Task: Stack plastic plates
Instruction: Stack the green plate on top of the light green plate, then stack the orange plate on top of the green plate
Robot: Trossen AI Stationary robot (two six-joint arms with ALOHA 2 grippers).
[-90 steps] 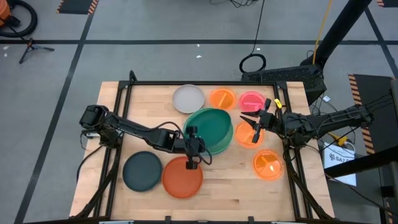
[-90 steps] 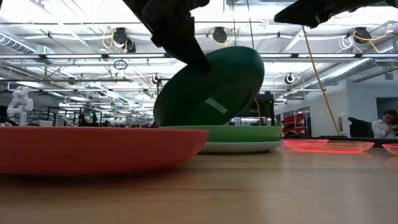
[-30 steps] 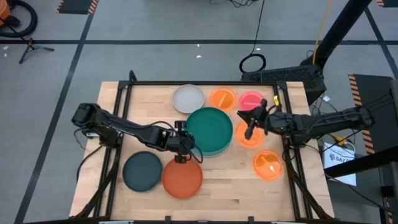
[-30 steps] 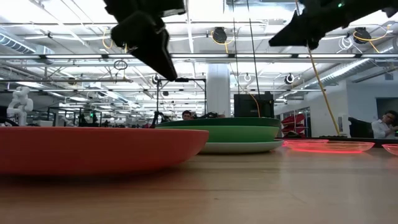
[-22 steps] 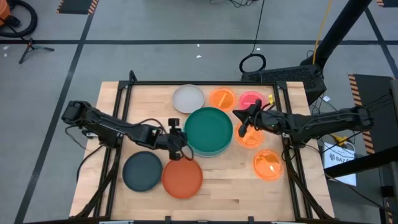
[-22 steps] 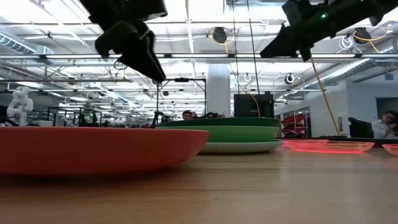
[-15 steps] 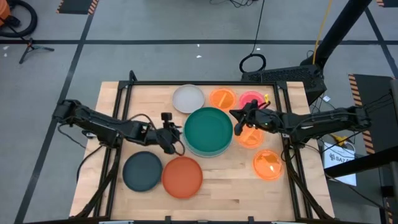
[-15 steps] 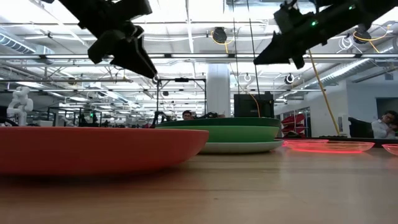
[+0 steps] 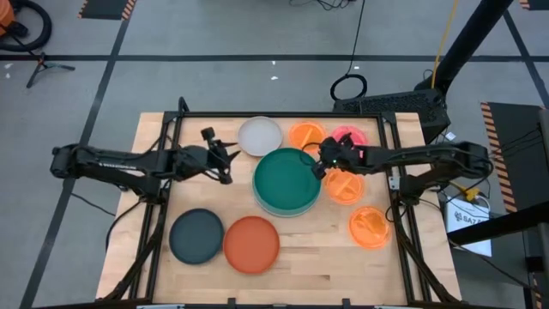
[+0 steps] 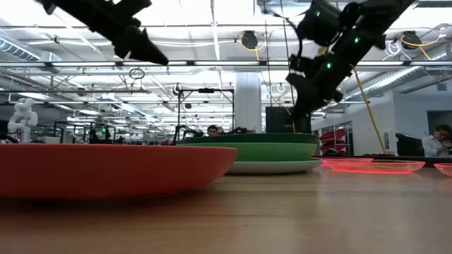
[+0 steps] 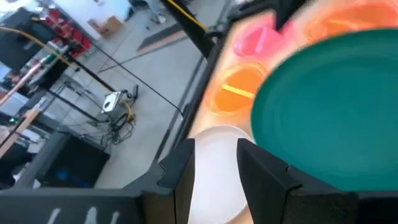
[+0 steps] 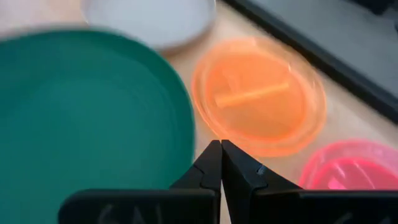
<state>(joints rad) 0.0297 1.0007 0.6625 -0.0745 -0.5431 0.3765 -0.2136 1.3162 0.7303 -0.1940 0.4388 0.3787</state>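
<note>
Since prev. frame, your L gripper has retreated toward table's left, fingers slightly apart, empty. R gripper, pressed together, now at dark green plate rim atop stack. No legible labels.

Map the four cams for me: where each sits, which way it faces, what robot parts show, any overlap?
High: overhead, straight down; both arms, left gripper, right gripper, green plate.
Low: table height, level into the room; orange plate near, arms from above.
Left wrist: past its open fingers at the white plate.
Right wrist: past shut fingers at the divided orange plate.
Shared: all see the green plate.
</note>
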